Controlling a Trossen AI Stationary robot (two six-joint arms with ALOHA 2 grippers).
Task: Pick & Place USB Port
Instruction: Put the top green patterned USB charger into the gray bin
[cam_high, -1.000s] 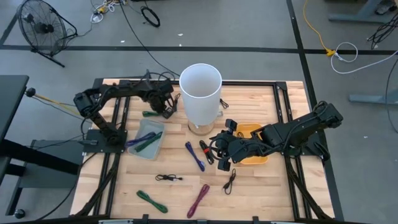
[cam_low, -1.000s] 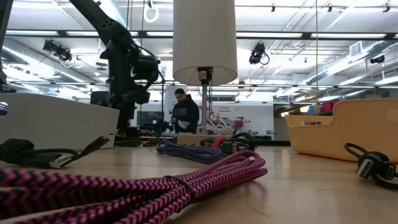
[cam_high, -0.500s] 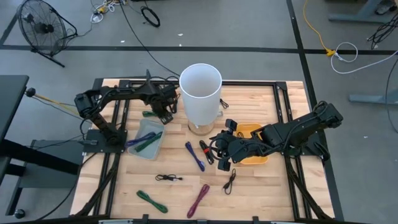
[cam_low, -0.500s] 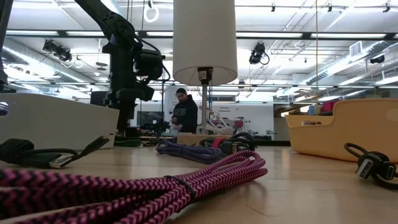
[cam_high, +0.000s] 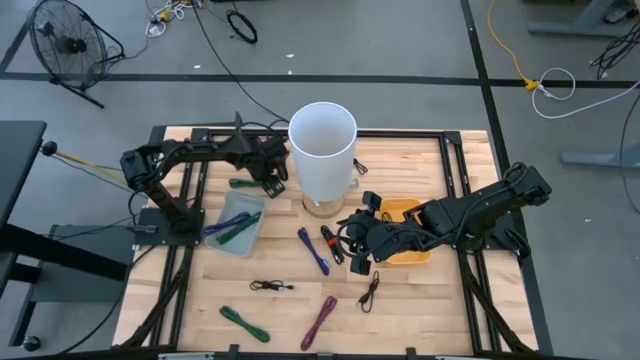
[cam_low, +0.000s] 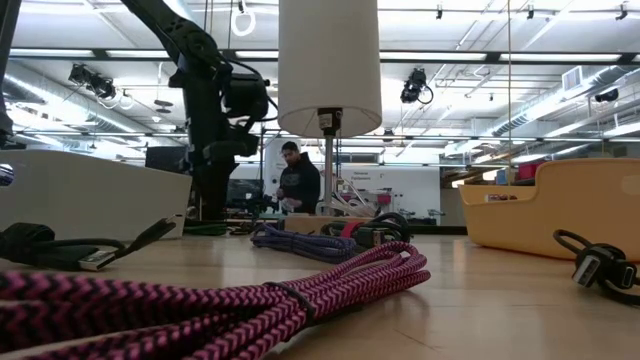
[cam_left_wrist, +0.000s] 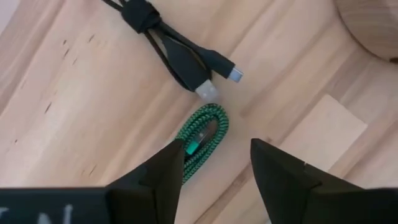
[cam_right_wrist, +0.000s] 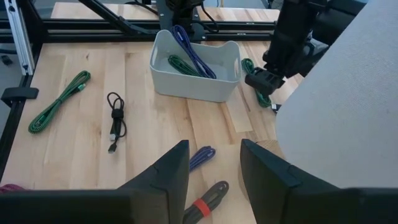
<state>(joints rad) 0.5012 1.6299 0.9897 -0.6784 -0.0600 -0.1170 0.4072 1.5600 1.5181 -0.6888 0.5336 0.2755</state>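
Green braided USB cable (cam_left_wrist: 202, 132), coiled in a small bundle, lies on the pale wooden table (cam_high: 420, 300) in the upper left part of the high view, just left of the white cylindrical lampshade (cam_high: 322, 150). The left gripper (cam_left_wrist: 214, 163) hangs directly above it with its jaws about half open, one dark finger on either side of the coil's end, gripping nothing. A black bundled cable (cam_left_wrist: 168, 46) lies just beyond the green one, its plug ends close to the coil.

Toward the centre right of the high view, the right gripper (cam_high: 352, 243) hangs high by the yellow plastic bin (cam_high: 412, 212); its jaws stand partly apart and hold nothing. A grey plastic tray (cam_high: 236, 222) at left centre holds a blue and a green cable.
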